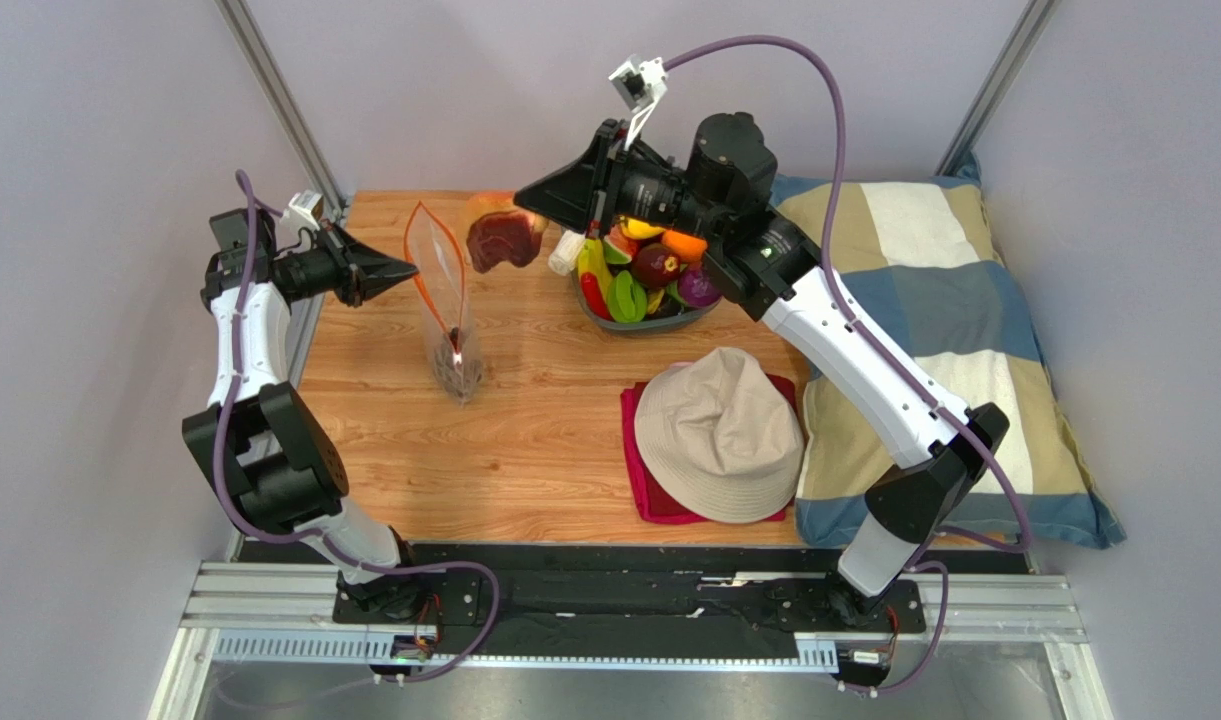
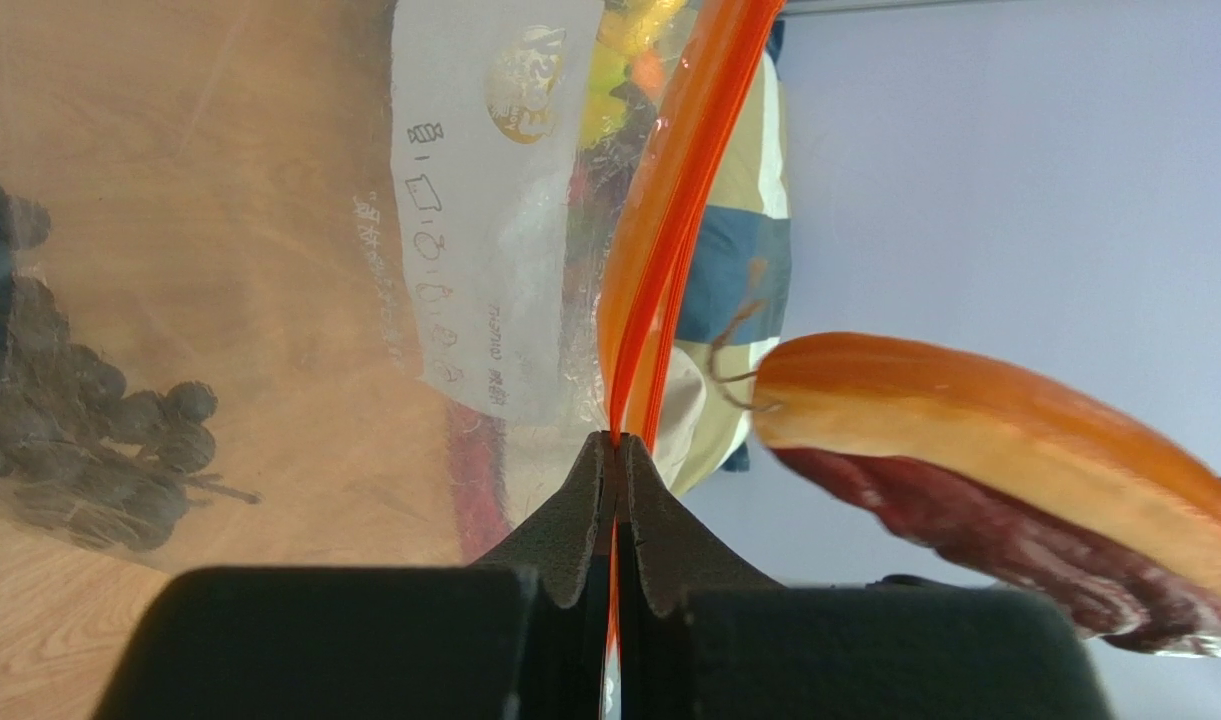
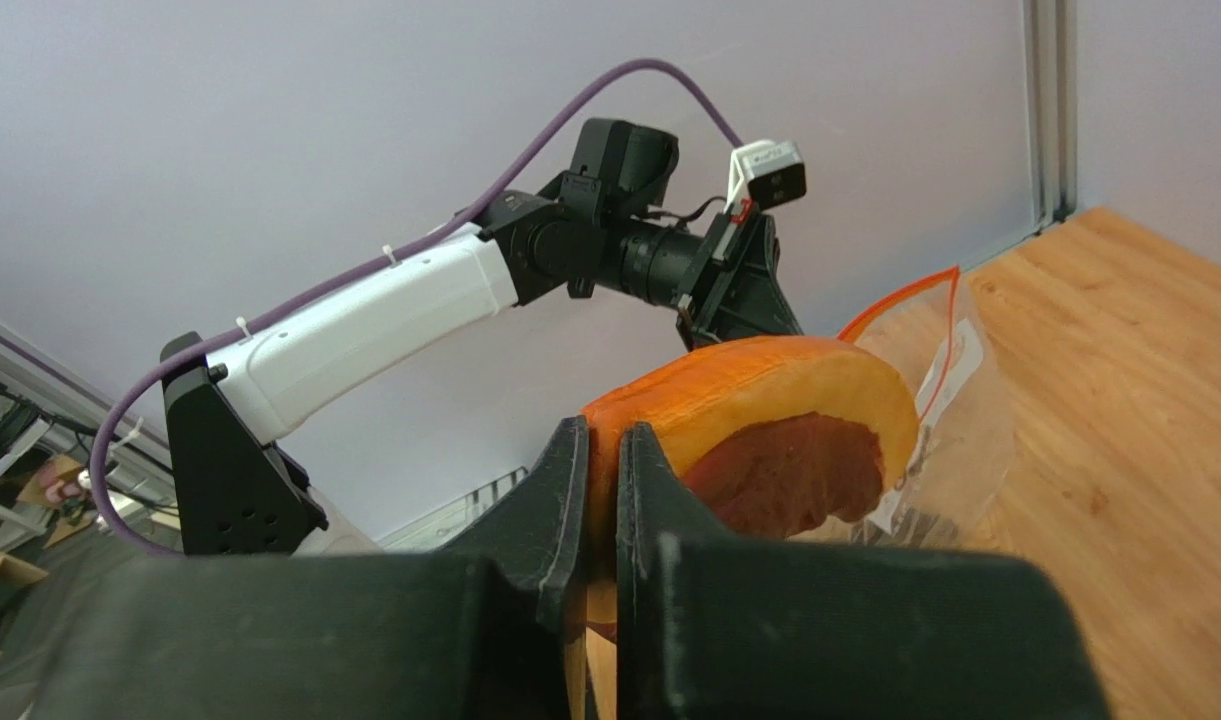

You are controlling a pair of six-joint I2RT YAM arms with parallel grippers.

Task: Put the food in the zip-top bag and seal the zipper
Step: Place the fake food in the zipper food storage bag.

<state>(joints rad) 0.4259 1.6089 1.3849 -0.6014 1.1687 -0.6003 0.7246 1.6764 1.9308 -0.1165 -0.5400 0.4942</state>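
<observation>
The clear zip-top bag (image 1: 448,308) hangs open above the wooden table, dark purple grapes (image 1: 456,365) in its bottom. My left gripper (image 1: 409,275) is shut on the bag's orange zipper (image 2: 664,240) at the mouth's left end. My right gripper (image 1: 529,192) is shut on an orange-rimmed, dark red food slice (image 1: 501,237), held in the air just right of the bag's mouth. The slice shows in the left wrist view (image 2: 1007,473) and the right wrist view (image 3: 782,443). More food (image 1: 646,267) fills the grey bowl (image 1: 627,321).
A beige hat (image 1: 717,431) lies on a red cloth (image 1: 645,477) at the table's front right. A checked pillow (image 1: 932,330) lies along the right side. The wooden table (image 1: 526,435) ends near the arm bases.
</observation>
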